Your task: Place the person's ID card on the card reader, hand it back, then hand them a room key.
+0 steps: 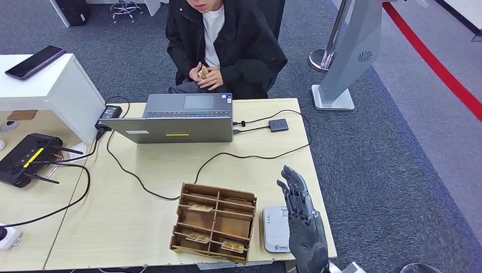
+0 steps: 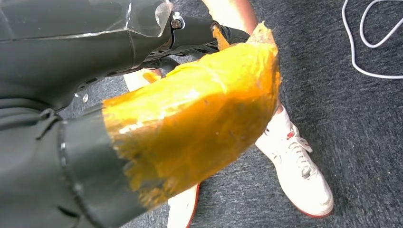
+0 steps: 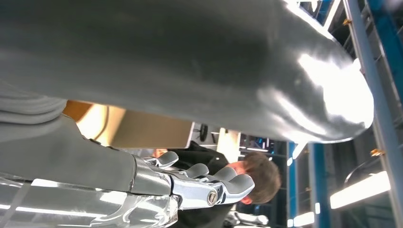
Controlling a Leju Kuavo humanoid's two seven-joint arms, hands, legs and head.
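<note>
Right hand: we see the right hand raised above the desk's near right corner, fingers extended and slightly apart, holding nothing; in the right wrist view the same hand reaches toward the seated person
Left hand: we see the left hand in its wrist view, wrapped in orange tape and hanging above the carpet near a white shoe; we cannot tell how its fingers lie
Card reader: the white card reader lies flat on the desk, just right of the box and partly beneath the right hand; we see no card on its visible face
ID card: the person holds a small tan object in both hands at the chest; we cannot tell whether it is the card
Room keys: a brown divided box stands near the front edge, with 3 cards lying in separate compartments
Laptop: a grey laptop sits at the far edge, screen toward the person
Cables: a black cable runs across the desk between laptop and box
</note>
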